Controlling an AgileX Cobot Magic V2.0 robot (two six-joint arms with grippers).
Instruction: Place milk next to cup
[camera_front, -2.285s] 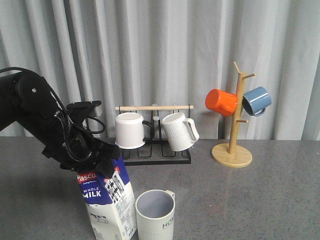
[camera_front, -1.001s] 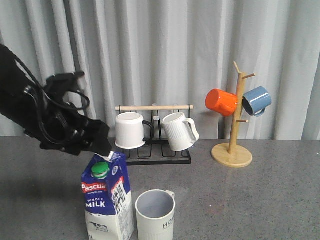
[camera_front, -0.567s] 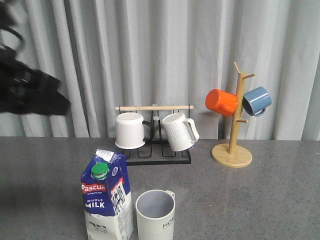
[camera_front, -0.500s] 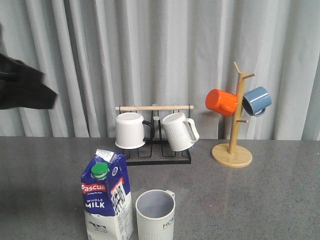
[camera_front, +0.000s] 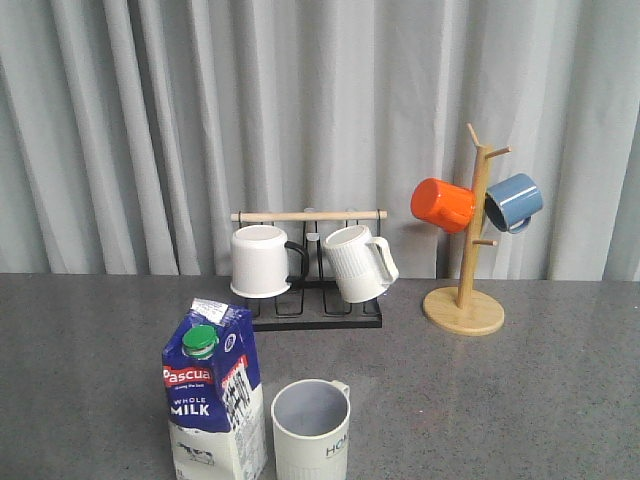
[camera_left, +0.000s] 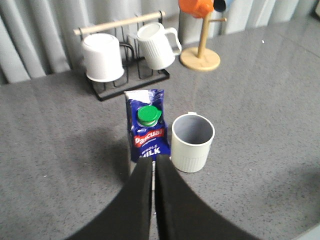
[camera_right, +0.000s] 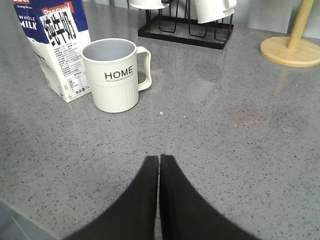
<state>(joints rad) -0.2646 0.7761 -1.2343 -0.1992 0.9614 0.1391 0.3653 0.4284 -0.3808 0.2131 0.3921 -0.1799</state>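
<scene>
The milk (camera_front: 214, 395) is seen standing upright on the near part of the table (camera_front: 520, 400), just left of the cup (camera_front: 311, 429), close beside it but not visibly touching. Placement is judged done. The left gripper (camera_left: 153, 172) is pressed together, empty, drawn back from the carton. The right gripper (camera_right: 159, 170) is likewise together, empty.
</scene>
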